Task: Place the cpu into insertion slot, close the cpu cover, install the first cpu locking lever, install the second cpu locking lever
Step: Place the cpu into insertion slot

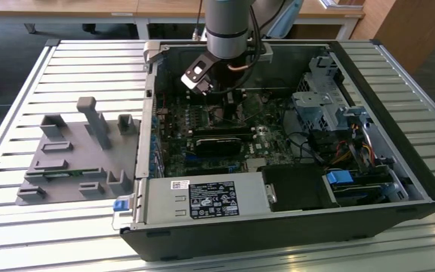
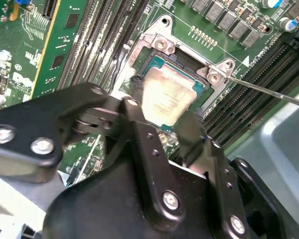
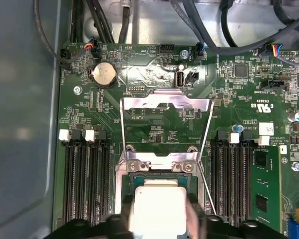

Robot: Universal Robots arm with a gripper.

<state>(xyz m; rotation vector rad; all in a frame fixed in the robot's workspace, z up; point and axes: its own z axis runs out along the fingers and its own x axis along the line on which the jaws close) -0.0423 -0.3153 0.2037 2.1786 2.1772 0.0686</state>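
The open dark metal computer case point(image 1: 278, 241) is lying on its side, and the arm is reaching down into it; inside, the green circuit board point(image 3: 229, 94) is facing up; on it the square silvery metal frame plate, the cpu cover point(image 3: 199, 103), is standing flipped open, leaving the small square dark insertion slot point(image 2: 157, 63) exposed; the small flat silvery-grey square cpu point(image 2: 167, 97) is at that slot, partly covering it, and I cannot tell whether it is touching yet. The black gripper point(image 2: 164, 117) is open around the cpu; its fingers point(image 2: 137, 117) are standing wider apart than the chip, so they are not pressing on it. Judging from this, seating it well is calling for keeping it level, and squaring its corners with the slot's rim without pressing.
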